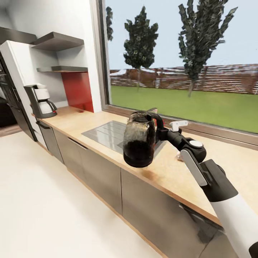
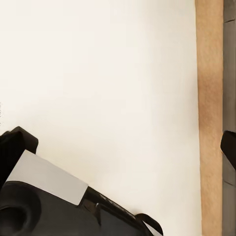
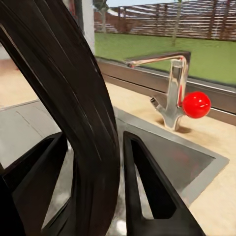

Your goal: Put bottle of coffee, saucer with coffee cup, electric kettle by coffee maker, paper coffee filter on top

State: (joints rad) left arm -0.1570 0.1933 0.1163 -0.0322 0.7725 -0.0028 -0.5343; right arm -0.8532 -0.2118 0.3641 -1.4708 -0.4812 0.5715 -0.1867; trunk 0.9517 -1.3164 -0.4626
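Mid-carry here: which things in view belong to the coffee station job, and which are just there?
Job: electric kettle, held by its handle in the right gripper; coffee maker at the far end; countertop.
Just there: sink, tap with a red knob, wall shelves.

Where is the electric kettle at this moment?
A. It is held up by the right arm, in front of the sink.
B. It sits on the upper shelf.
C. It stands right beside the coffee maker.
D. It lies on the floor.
A: the electric kettle hangs clear of the countertop, its black handle between the right gripper jaws, far from the coffee maker.
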